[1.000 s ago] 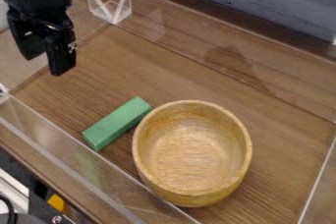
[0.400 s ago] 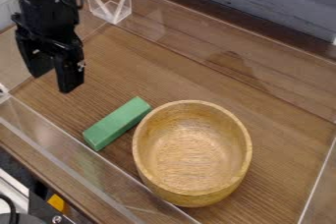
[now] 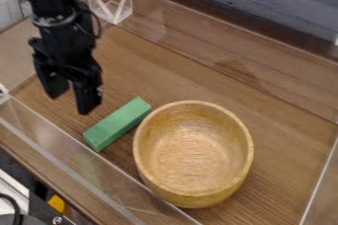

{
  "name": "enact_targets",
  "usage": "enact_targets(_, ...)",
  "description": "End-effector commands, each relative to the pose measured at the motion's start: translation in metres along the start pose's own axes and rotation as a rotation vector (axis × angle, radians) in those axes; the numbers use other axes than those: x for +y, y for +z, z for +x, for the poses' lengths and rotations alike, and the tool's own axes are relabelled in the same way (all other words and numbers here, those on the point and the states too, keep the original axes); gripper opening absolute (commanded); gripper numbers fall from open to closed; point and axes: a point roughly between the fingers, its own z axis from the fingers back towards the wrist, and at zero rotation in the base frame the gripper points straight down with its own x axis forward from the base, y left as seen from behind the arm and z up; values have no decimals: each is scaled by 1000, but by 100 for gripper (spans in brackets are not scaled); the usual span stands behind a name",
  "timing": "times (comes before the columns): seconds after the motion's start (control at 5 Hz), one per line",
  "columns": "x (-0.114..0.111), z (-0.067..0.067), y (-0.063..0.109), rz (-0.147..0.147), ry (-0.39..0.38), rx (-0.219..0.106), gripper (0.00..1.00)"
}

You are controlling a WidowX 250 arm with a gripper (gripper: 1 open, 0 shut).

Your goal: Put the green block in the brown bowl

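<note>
Camera: end effector (image 3: pixel 70 96) pointing down, jaws spread wide, holding nothing, just up-left of green block (image 3: pixel 119 122). Green block flat on wood surface (image 3: pixel 224 71), beside brown bowl (image 3: pixel 196 152) left rim, outside it.

Open hand (image 3: pixel 70 89) hangs above green block (image 3: pixel 118 122) beside brown bowl (image 3: pixel 196 153).
</note>
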Motion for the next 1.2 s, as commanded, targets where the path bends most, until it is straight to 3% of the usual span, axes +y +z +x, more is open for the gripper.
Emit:
enact_targets(0.0,-7,6,-11,7,46,-33,100)
enact_targets(0.4,-15,12,-27,2,94,-57,100)
enact_targets(0.8,-9,15,-16,7,148,-74,100)
enact_targets(1.0,-9,18,-18,10,112,-83,100)
